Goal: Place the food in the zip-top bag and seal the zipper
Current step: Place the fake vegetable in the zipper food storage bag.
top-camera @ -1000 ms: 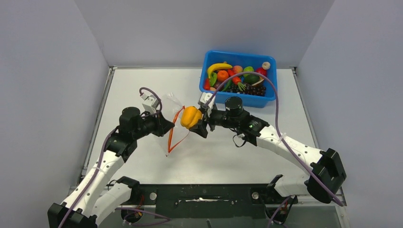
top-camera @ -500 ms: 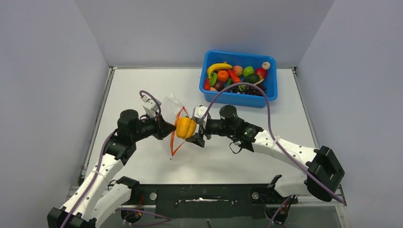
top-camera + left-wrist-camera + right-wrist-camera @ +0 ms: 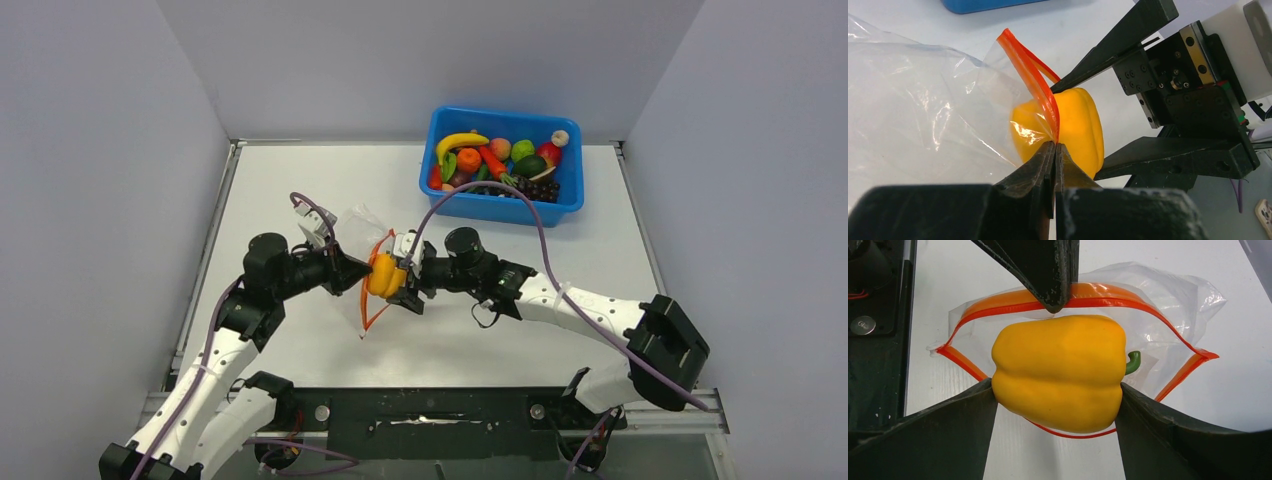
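**Left claw** [image 3: 1054, 145]: clenched on the upper lip of the thin orange-red zipper strip [image 3: 1030, 75]. It lifts that lip, probably so the mouth gapes towards the opposite claw.

**Clear, crinkly plastic zip-top bag** [image 3: 923, 100]: hangs from the left claw's tips, its lower lip sagging.

**Right claw** [image 3: 1055, 390]: grasps the glossy yellow-orange toy pepper [image 3: 1058, 370] by its sides. This leaves its front free to enter the bag. The pepper sits between the two zipper lips, just before the left claw's tips.

**Blue plastic bin** [image 3: 500, 205]: holds the remaining toy food, well behind the right claw.
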`<state>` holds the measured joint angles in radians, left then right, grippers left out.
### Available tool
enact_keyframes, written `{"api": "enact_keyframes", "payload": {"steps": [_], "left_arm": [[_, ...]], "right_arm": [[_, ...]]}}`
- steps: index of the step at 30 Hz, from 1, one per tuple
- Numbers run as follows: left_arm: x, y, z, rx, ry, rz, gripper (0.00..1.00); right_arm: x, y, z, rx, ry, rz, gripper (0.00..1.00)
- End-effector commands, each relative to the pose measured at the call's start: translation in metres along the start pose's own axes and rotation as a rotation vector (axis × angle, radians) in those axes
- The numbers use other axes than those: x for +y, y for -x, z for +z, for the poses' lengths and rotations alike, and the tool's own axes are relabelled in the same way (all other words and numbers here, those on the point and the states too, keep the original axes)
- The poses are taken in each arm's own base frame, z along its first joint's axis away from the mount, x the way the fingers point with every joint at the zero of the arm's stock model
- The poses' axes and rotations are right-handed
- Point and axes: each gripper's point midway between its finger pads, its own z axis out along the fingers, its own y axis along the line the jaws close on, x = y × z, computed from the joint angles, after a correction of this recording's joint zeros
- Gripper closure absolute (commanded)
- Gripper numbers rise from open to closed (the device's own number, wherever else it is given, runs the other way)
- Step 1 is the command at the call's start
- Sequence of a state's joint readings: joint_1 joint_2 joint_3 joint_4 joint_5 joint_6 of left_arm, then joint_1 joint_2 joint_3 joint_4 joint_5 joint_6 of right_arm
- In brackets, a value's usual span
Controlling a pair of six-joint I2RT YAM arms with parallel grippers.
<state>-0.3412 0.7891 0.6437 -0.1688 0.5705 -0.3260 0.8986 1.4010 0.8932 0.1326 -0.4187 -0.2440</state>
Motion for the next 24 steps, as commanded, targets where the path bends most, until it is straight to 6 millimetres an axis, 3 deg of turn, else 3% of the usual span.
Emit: {"api": "enact_keyframes", "payload": {"steps": [1,11,20,24], "left_arm": [[-0.017,0.024,-0.003,-0.076,-0.068,0.059,1.00],[-0.016,0.026,-0.004,-0.088,-0.056,0.064,1.00],[0.000,0.019,-0.002,-0.087,0.011,0.044,1.00],[0.003,0.020,-0.002,-0.092,0.027,0.037,1.00]], "right_arm": [[-0.016,0.037,0.002,-0.085,-0.054,-0.064,0.41],[-0.023,0.031,0.016,-0.054,-0.061,-0.026,0.32],[-0.036,0.050,0.014,-0.064,-0.118,0.030,0.15],[-0.031,0.057,0.010,-0.098,-0.109,0.064,0.11]]}}
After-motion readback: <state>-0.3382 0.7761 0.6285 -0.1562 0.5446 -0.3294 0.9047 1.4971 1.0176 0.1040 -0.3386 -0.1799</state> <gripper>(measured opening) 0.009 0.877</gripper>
